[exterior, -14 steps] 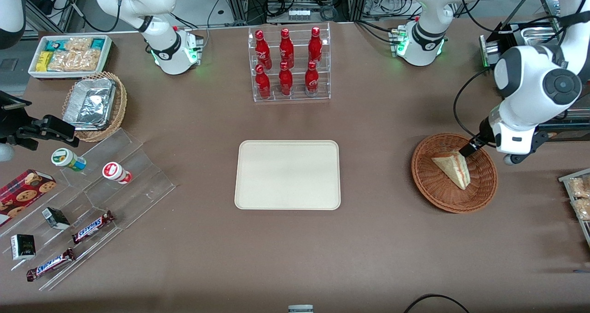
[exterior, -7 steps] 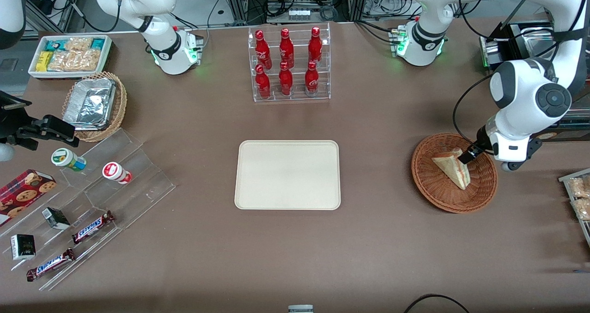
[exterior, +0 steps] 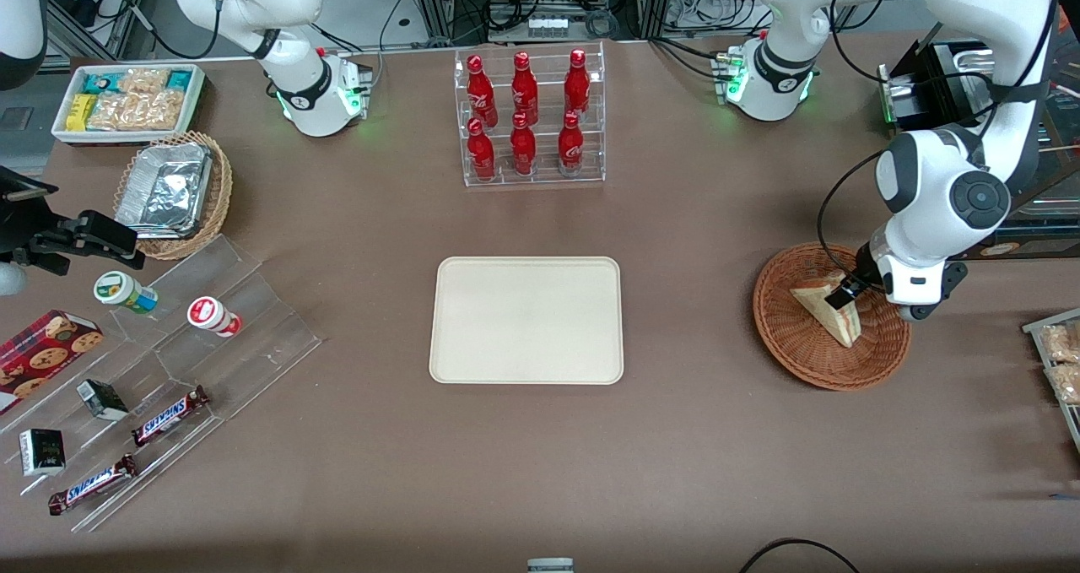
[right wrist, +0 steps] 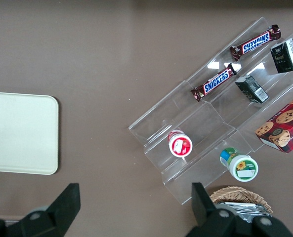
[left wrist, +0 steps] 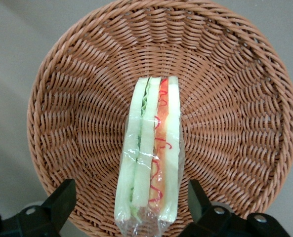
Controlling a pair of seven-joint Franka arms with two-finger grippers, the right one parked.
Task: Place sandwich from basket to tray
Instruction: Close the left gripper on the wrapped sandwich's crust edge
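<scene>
Toward the working arm's end of the table, the round reddish-brown woven wicker basket (exterior: 831, 316) holds the triangular white-bread sandwich (exterior: 828, 312) with red and green filling, wrapped in clear film and resting on edge so its layers face up. Just above it hangs the left arm's black two-finger gripper (left wrist: 131, 205), fingers (left wrist: 62, 200) spread wide, one on each side of the sandwich's broad end and clear of the bread. Well apart, near the table's middle, lies the flat cream-coloured rectangular tray (exterior: 526, 320), bare.
</scene>
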